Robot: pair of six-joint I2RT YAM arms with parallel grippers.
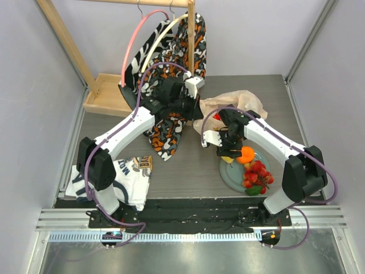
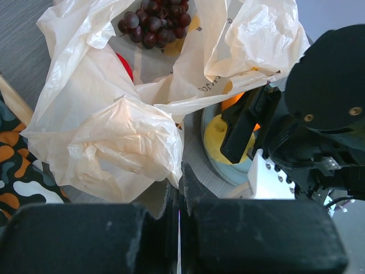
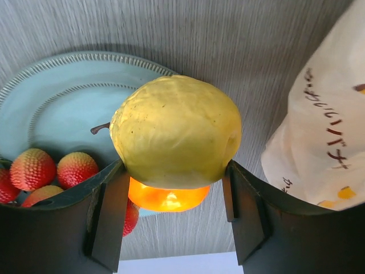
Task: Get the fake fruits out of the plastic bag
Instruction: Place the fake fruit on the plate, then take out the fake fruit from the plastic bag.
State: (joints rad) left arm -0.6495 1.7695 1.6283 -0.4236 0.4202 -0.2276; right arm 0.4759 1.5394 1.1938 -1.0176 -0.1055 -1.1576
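Yellow apple (image 3: 177,137) sits clamped in my right gripper (image 3: 174,174) over the plate (image 3: 63,97), toward its 3 o'clock edge, with the orange (image 3: 168,198) just beneath. I'd lower slowly and let go clear of it. Left gripper (image 2: 179,178) is closed tight beside the plastic bag (image 2: 114,131); grapes (image 2: 157,23) lie inside at 12 o'clock.

The plastic bag (image 2: 108,142), thin, crinkled and translucent beige with orange print, lies slumped on the table, one fold pinched in the left claw (image 2: 180,182). Inside it sit dark purple grapes (image 2: 154,23), and a red apple (image 2: 126,65) shows through the film. The yellow apple (image 3: 174,131), on its side with its stalk pointing sideways, is clamped in the right claw (image 3: 174,171) over the plate (image 3: 57,97), where the orange (image 1: 247,154) and the red berry cluster (image 1: 256,174) already lie.
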